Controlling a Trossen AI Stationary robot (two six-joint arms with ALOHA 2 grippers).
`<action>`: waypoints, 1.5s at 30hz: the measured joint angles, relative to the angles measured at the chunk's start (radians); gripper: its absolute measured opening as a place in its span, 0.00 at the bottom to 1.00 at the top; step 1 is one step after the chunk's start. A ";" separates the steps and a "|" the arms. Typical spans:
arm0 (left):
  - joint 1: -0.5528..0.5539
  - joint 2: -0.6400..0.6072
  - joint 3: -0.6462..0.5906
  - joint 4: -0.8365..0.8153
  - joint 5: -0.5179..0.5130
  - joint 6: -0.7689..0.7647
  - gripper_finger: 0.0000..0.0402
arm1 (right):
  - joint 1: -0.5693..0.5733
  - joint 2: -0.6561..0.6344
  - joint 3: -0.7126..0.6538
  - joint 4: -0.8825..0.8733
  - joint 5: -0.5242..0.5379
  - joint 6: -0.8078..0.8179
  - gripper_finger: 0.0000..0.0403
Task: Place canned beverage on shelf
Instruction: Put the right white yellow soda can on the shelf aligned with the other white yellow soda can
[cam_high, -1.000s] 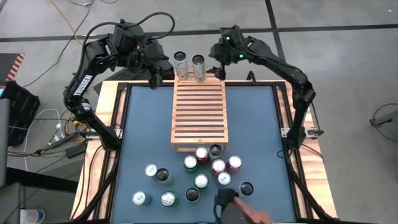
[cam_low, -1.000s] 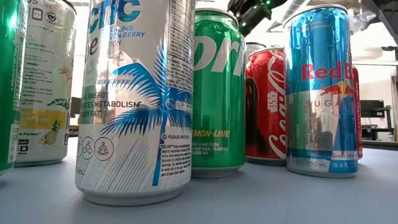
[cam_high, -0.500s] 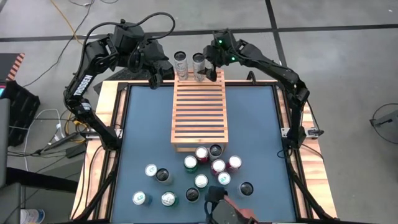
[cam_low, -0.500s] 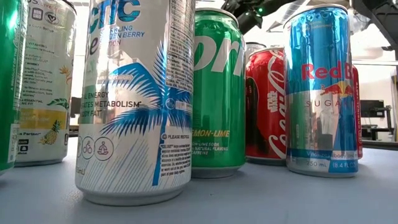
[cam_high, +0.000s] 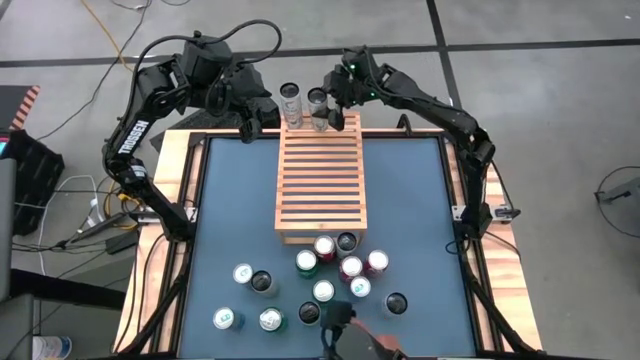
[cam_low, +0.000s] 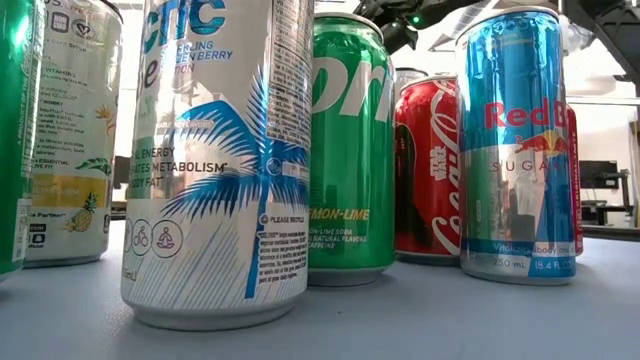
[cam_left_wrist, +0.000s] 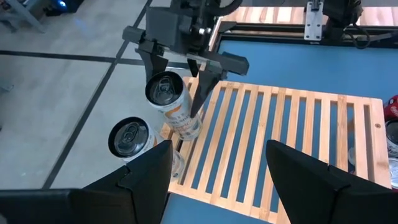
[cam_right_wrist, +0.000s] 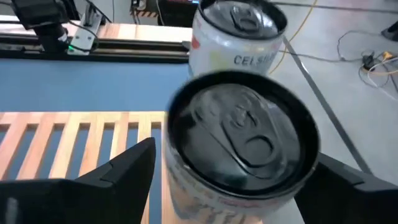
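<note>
High view: I see silver can upright, long axis vertical, tab up, at shelf far edge; right gripper fingers straddle it, not clamped. Left gripper beside shelf, part-open, empty.

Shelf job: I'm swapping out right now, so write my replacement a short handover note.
Right claw: open around the right-hand can at the shelf's far edge, fingers either side, grip not confirmed.
Left claw: open, empty, beside the shelf's far left corner.
Done: two cans at the far edge, the other can just left.
Left: about a dozen loose cans on the blue mat near the front.
A person's hand is at the front edge.
</note>
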 joint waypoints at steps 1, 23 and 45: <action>0.000 0.000 0.000 0.000 0.000 -0.001 0.61 | 0.002 -0.002 0.001 0.005 0.001 -0.002 0.80; 0.000 0.000 0.000 -0.024 0.000 -0.009 0.61 | -0.053 -0.003 0.001 -0.003 -0.177 -0.016 0.55; 0.000 0.000 0.000 -0.036 0.000 -0.017 0.61 | -0.126 -0.003 0.000 0.122 -0.455 -0.068 0.55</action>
